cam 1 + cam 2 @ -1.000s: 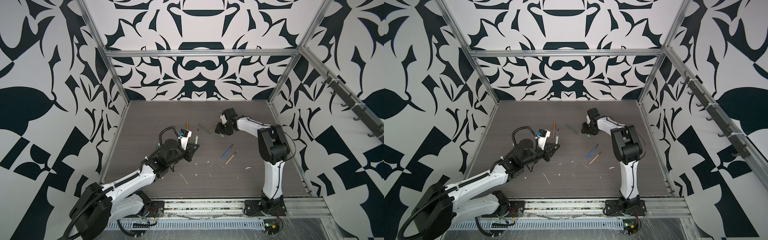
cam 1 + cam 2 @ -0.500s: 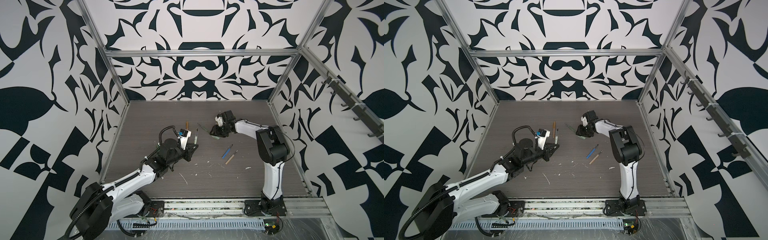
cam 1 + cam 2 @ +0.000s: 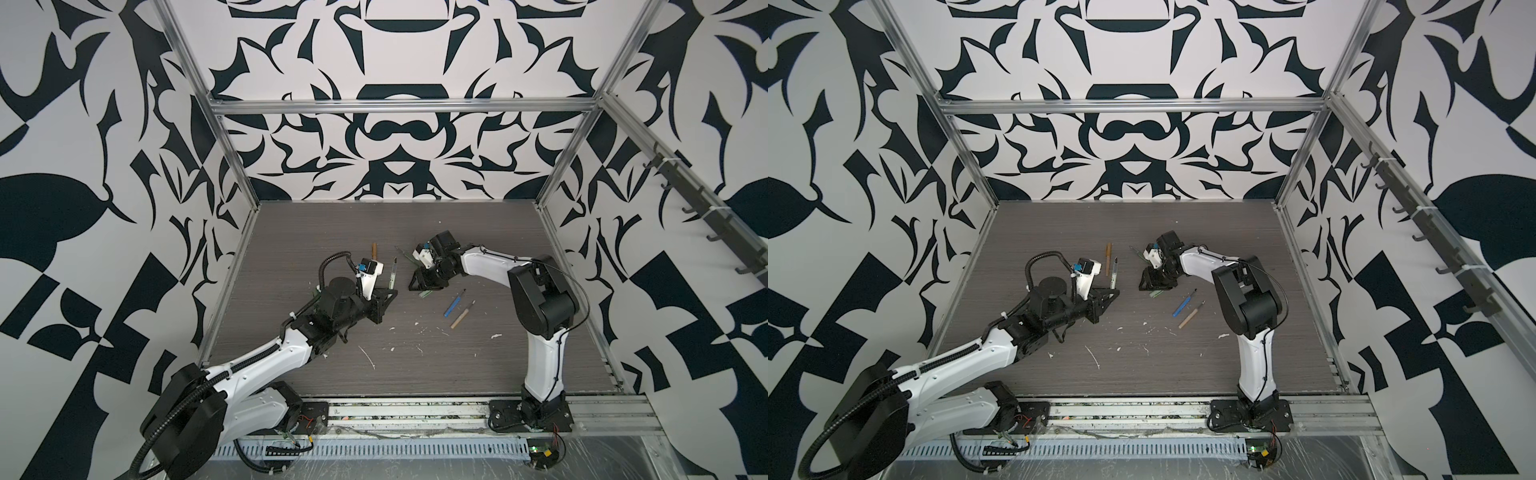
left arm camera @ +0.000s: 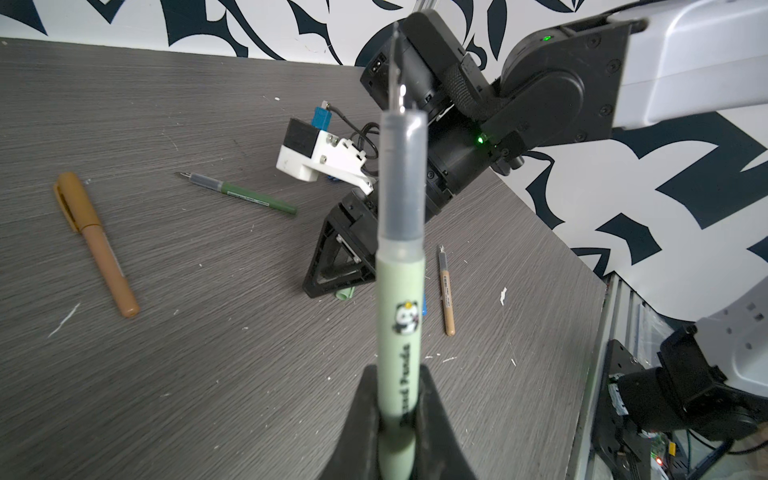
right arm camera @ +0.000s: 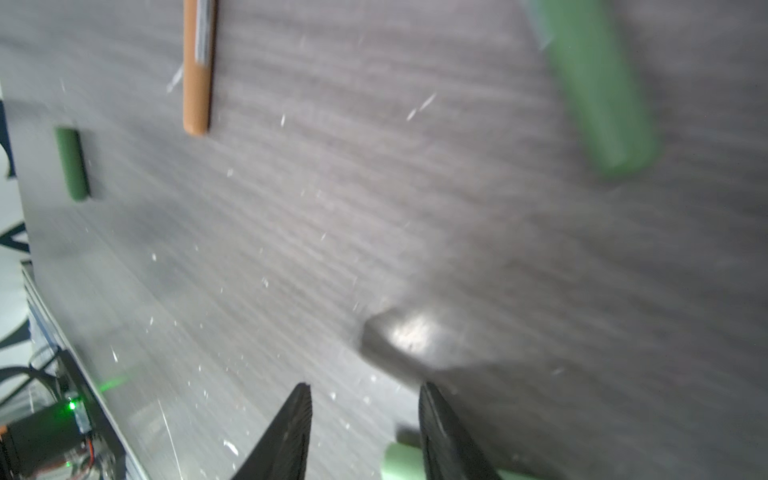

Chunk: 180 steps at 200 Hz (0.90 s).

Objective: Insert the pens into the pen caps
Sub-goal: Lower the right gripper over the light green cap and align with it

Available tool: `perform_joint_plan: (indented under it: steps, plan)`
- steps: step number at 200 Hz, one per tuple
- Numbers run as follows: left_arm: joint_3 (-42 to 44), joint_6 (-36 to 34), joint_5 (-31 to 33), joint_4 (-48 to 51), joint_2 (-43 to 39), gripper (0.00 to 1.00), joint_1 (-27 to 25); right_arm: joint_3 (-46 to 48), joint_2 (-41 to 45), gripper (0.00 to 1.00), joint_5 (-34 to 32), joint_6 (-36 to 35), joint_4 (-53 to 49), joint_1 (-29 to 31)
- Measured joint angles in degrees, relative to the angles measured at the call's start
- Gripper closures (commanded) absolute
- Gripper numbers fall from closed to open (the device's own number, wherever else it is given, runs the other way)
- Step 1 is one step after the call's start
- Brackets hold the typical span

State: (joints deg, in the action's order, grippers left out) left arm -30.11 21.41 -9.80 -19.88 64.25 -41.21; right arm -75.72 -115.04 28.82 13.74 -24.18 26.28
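Though tiny in both top views, add up to five pens: pale green pen point(image 3: 392, 274) roughly upright in left hand point(image 3: 384, 296), clear of tabletop point(image 3: 478, 374); ochre-brown pen point(image 3: 374, 251) and dark green pen point(image 3: 402, 252) flat behind it; blue pen point(image 3: 454, 303) and tan pen point(image 3: 463, 314) side by side nearer the right arm. Shows one loose light green cap point(image 3: 426, 294), just beside right hand point(image 3: 419, 282), low over the wood.

From left wrist: clamps tight on the pale green barrel, fingers point(image 4: 357, 428) either side, dark tip uppermost. Shows ochre-brown cap point(image 4: 68, 199) seated on its pen; dark green and tan tips bare.

From right wrist, blurred: stands partly open, fingers point(image 5: 291, 432) apart, nothing clamped between; light green cap end on tabletop against one finger. Adds one dark green cap point(image 5: 72, 164), alone near the tabletop edge.
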Motion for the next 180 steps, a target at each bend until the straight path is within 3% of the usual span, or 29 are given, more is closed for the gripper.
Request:
perform_joint_plan:
  steps: [59,121,180]
  plan:
    - [0.0,0.0,-0.5,0.0,0.0,0.99,0.0,-3.6,0.2,0.56,-2.9,-1.9,-6.7,1.6]
    - [0.0,0.0,-0.6,0.0,-0.1,1.00,0.0,-1.6,0.9,0.58,-5.7,-2.1,-10.6,1.9]
    - [0.0,0.1,-0.8,0.0,0.0,1.00,0.0,-0.7,7.2,0.65,-6.9,-1.1,-12.1,2.0]
